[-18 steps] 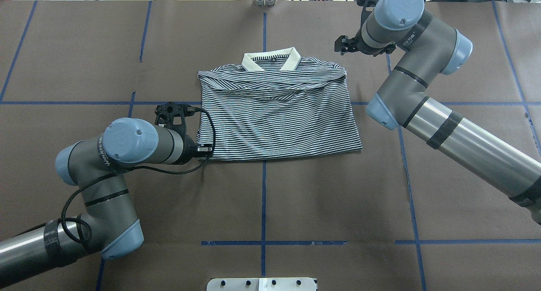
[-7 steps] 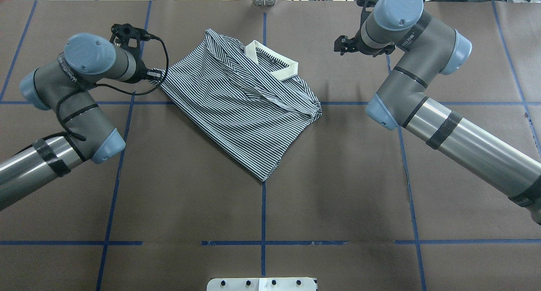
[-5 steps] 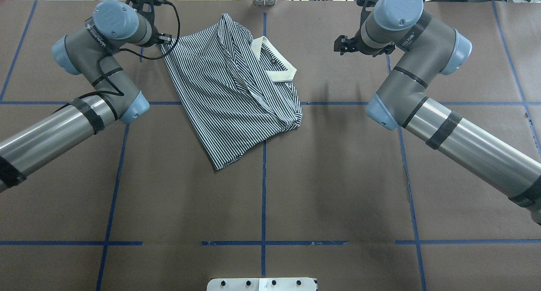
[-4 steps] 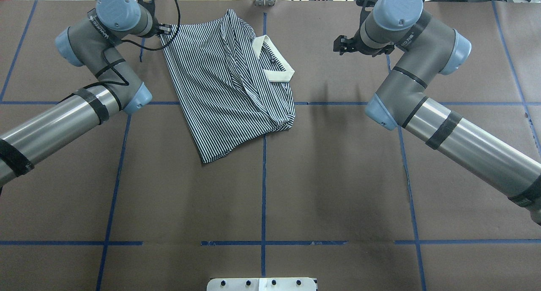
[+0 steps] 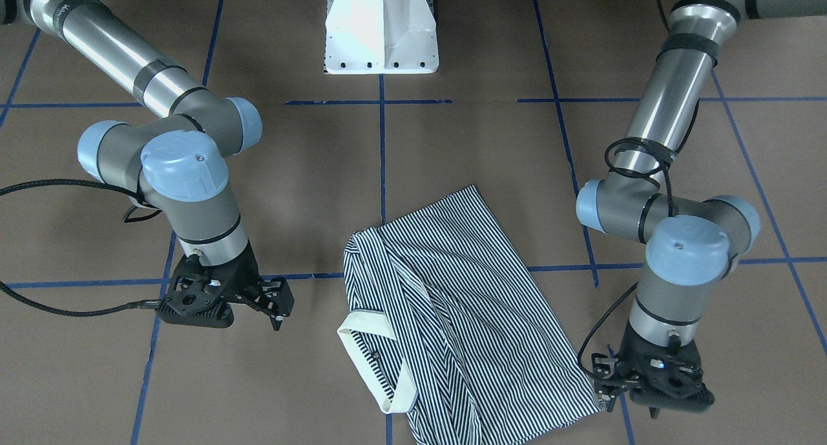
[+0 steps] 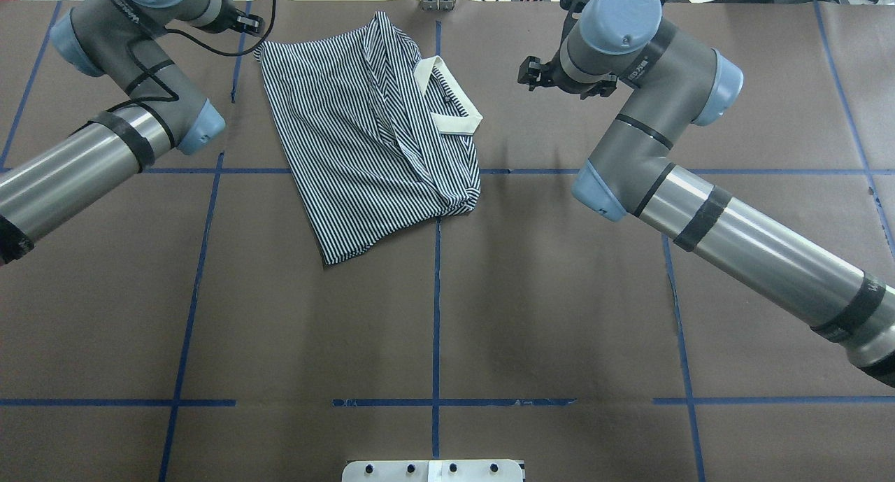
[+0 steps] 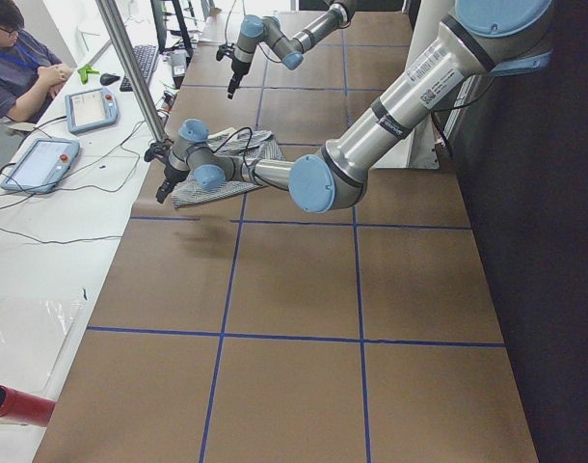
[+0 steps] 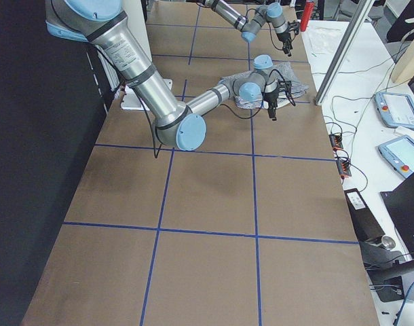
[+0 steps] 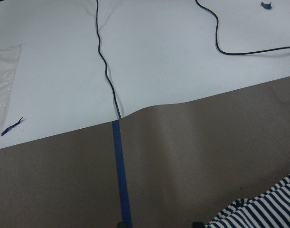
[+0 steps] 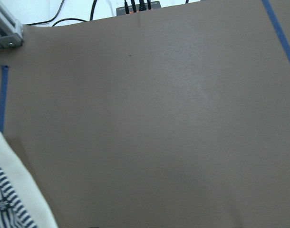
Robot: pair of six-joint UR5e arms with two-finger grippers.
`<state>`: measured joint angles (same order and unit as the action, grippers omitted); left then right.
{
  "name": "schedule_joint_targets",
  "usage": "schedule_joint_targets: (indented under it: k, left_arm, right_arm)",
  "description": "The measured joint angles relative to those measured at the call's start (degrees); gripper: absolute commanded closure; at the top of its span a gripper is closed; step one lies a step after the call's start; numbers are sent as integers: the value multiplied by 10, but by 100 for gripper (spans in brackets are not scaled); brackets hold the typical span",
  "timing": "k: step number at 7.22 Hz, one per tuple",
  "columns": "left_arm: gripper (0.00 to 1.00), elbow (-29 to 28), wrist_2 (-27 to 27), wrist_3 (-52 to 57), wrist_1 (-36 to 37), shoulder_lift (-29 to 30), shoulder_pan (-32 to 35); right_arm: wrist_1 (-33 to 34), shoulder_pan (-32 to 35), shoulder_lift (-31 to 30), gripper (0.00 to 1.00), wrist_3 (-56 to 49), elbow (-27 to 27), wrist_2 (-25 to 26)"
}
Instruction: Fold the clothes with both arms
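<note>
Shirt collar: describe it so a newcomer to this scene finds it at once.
On the brown table, toward its far edge, lies a folded striped shirt. The collar sits on its right side in the overhead view, the only plain cream band amid navy-and-white stripes.

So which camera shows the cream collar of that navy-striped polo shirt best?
Exterior front-facing: the cream collar is large and unobstructed. Overhead exterior shows it smaller; the right wrist catches one edge; side views too small.

shirt (image 6: 349, 132) — soft striped cloth | table cover (image 6: 559, 293) — matt brown paper | arms (image 6: 755, 258): glossy metal
</note>
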<state>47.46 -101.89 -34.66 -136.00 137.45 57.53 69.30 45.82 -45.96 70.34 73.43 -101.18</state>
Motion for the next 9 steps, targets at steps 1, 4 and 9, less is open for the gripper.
schedule_joint_targets:
  k: [1,4,9]
  left_arm:
    - [0,23,-17,15,-1,-18,7]
    - [0,47,-33,24,-1,-37,10]
    - [0,48,-36,25,-1,-38,10]
  right_arm:
    - [0,-16,27,30,39,-16,15]
    - [0,-63,89,30,145,-72,82]
    - [-29,-97,101,31,216,-134,151]
